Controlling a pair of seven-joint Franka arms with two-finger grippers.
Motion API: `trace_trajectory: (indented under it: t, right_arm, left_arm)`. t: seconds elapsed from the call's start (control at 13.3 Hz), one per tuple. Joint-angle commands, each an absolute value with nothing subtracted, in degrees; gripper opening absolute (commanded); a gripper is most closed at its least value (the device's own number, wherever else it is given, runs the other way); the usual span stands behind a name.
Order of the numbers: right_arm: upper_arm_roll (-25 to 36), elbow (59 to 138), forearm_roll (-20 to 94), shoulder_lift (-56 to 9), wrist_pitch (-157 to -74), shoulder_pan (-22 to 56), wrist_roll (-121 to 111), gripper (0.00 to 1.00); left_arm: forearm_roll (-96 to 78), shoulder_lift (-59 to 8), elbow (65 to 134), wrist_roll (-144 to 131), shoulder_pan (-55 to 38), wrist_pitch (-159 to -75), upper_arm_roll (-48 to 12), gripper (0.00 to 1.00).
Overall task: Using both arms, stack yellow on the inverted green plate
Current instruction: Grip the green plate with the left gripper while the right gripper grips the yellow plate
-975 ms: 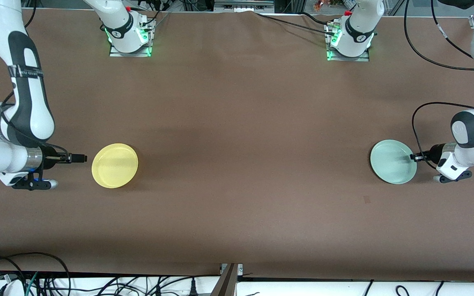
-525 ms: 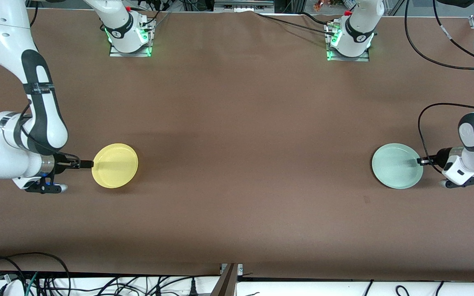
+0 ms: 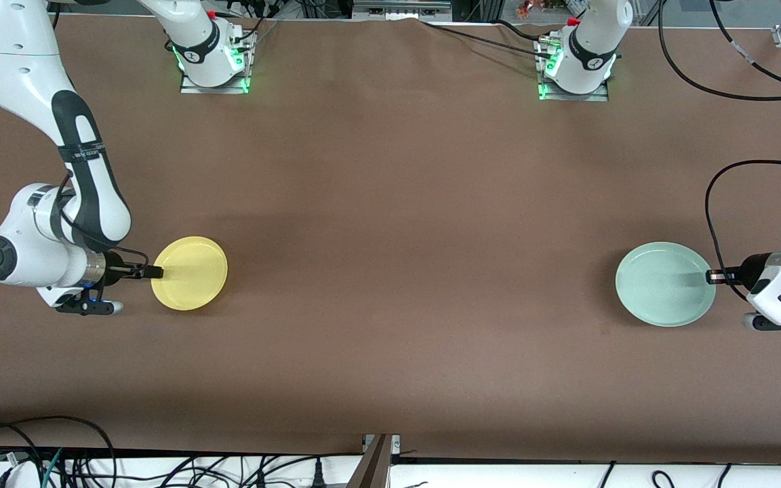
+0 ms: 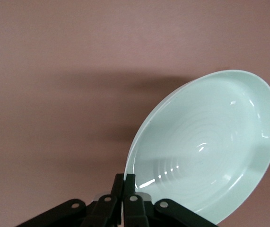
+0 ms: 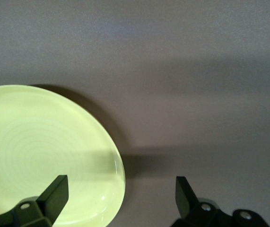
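Note:
The yellow plate (image 3: 189,273) lies right side up on the brown table toward the right arm's end. My right gripper (image 3: 155,272) is low at its rim and open. In the right wrist view the yellow plate (image 5: 40,151) has its rim between the two spread fingers of my right gripper (image 5: 120,191), and neither finger touches it. The pale green plate (image 3: 665,284) is toward the left arm's end. My left gripper (image 3: 710,276) is shut on its rim. In the left wrist view the green plate (image 4: 205,151) is tilted and raised off the table, hollow side showing, held by my left gripper (image 4: 124,182).
The two arm bases (image 3: 213,64) (image 3: 575,68) stand along the edge of the table farthest from the front camera. Cables (image 3: 58,461) run along the nearest edge. The brown table (image 3: 404,271) stretches wide between the two plates.
My right gripper has moved up to the yellow plate's rim. My left gripper has drawn the green plate toward the left arm's end, and the plate looks raised.

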State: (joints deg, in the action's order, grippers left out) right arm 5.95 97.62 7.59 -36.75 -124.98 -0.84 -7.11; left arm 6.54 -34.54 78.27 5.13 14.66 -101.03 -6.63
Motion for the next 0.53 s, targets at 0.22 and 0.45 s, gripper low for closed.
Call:
trace_trajectory:
  t: [0.22, 0.45]
  right_arm:
    - [5.36, 103.44, 11.69, -34.19, -130.16, -1.32, -8.26, 1.0]
    - [5.27, 104.94, 11.87, -34.19, -132.1, -1.32, -8.44, 1.0]
  left_arm:
    - [11.05, -32.96, 76.74, 2.29, 4.07, -98.96, -6.06, 0.0]
    - [19.4, -33.05, 74.62, -4.63, -3.58, -94.15, -5.8, 0.0]
